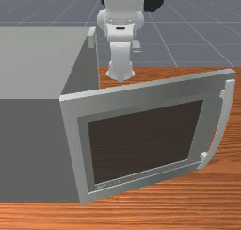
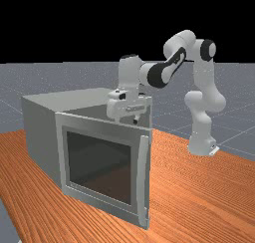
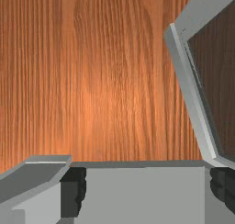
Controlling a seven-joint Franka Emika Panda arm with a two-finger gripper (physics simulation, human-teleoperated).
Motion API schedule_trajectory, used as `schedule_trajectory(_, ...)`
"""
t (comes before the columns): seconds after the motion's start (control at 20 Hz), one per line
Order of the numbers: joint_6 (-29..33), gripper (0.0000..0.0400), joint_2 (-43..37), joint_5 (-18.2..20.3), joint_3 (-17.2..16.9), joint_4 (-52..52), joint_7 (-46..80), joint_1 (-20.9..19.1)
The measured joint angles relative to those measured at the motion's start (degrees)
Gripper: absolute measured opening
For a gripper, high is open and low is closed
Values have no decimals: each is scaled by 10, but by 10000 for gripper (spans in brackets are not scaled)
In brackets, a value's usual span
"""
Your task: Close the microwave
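Item: microwave, one, grey. We are finding it standing on the desk, at the front view's left and also at the far view's left.

Item: door, one, grey frame. We are seeing it standing open, swinging out from the microwave's near front corner toward the front view's right. Its window, dark, is facing the front camera.

Item: handle, one, pale and curved. It is running along the door's free edge, on the outer face, well apart from the corner where the door is meeting the body.

Item: tool, one, two-fingered, white. We are seeing it hanging upright, pointing down, on the inner side of the door, near its top edge. Whether it is touching the door, we are not able to tell. In the wrist view its dark fingers are standing wide apart, with nothing gripped between them; part of the microwave's grey is showing in the space between, and the door is lying beyond one finger.

Item: arm, one, white and grey with black joints. Its base is resting at the far view's right, and the arm is arching over the desk toward the microwave.
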Motion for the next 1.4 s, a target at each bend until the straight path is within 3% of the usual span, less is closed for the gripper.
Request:
schedule_trajectory(0.4,-65,400,-15,0,-1,47,16,1)
schedule_trajectory(0.45,-65,400,-16,20,2,48,-6,-2)
schedule_trajectory(0.6,-64,400,-16,32,9,48,4,4)
schedule_trajectory(0.95,-62,400,-12,31,24,52,40,24)
schedule_trajectory(1.0,-64,400,-11,9,24,55,75,32)
schedule_trajectory(1.1,-65,400,-8,7,29,59,101,41)
schedule_trajectory(1.4,-65,400,1,15,44,70,109,59)
